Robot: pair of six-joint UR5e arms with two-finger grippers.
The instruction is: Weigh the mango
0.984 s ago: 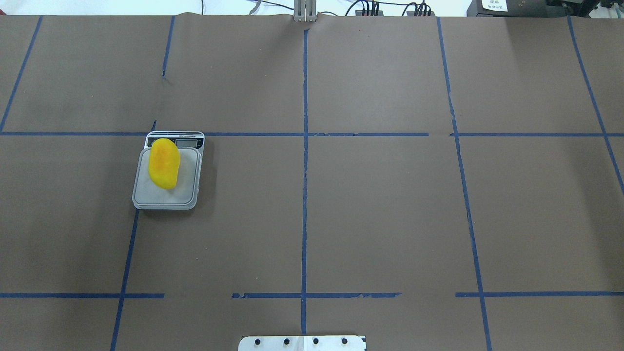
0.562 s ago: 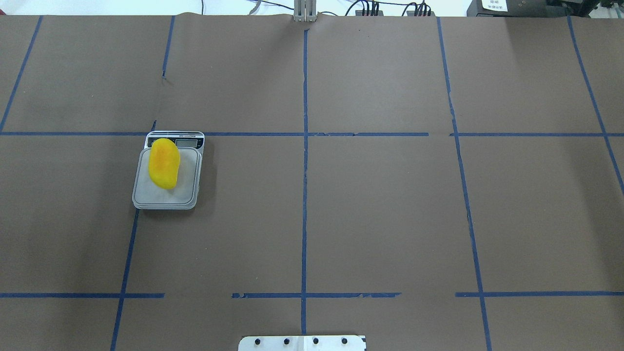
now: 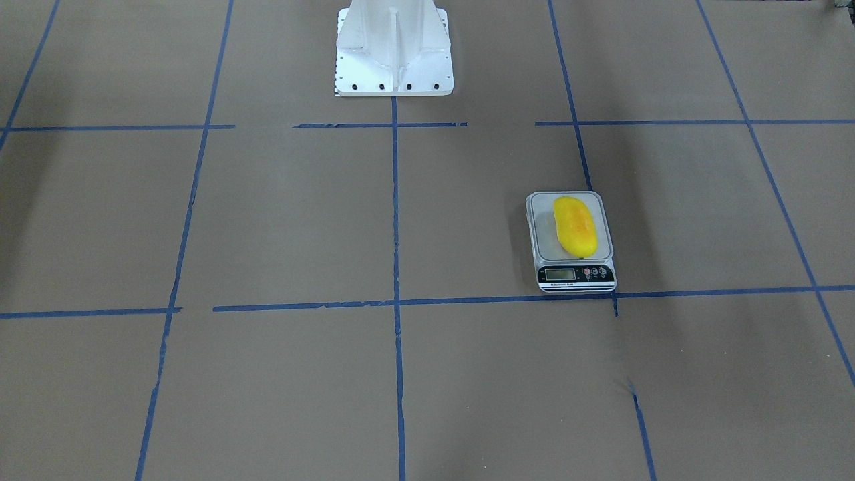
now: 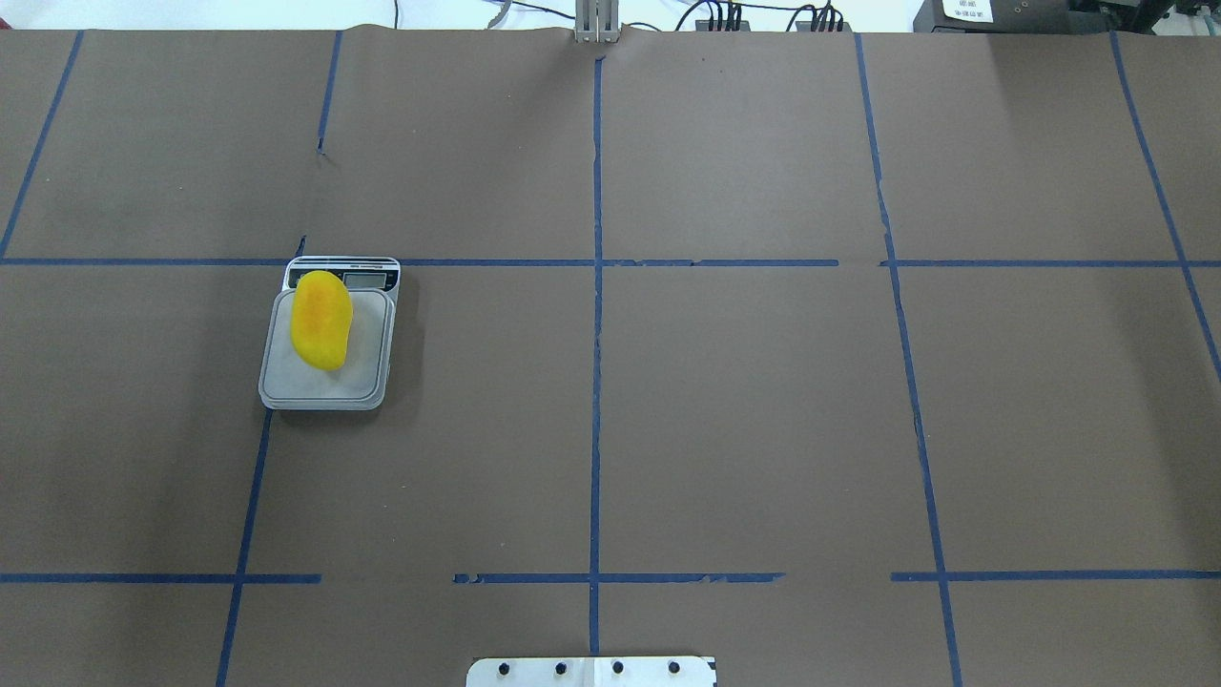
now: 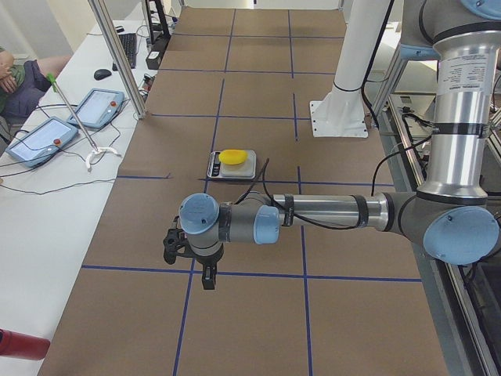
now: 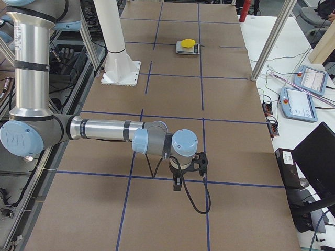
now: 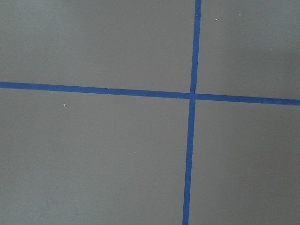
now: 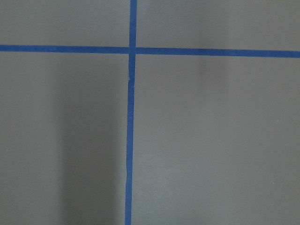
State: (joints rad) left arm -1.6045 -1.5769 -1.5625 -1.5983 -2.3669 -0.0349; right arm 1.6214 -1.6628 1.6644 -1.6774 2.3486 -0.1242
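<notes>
The mango point(image 4: 320, 320) is a small yellow fruit with an orange blush. It lies on the platform of a small grey digital scale point(image 4: 362, 374) on the table's left half, toward the platform's left side. It also shows in the front view point(image 3: 575, 226) on the scale point(image 3: 544, 244), and far off in the side views point(image 5: 233, 157) point(image 6: 187, 43). My left gripper point(image 5: 172, 244) and right gripper point(image 6: 199, 162) show only in the side views, each held above bare table far from the scale. I cannot tell whether they are open or shut.
The brown table cover carries a grid of blue tape lines. The white robot base point(image 3: 394, 60) stands at the table's near middle edge. Teach pendants point(image 5: 94, 106) point(image 6: 306, 104) and cables lie on side benches. A person's arm point(image 5: 16, 78) shows at the left bench.
</notes>
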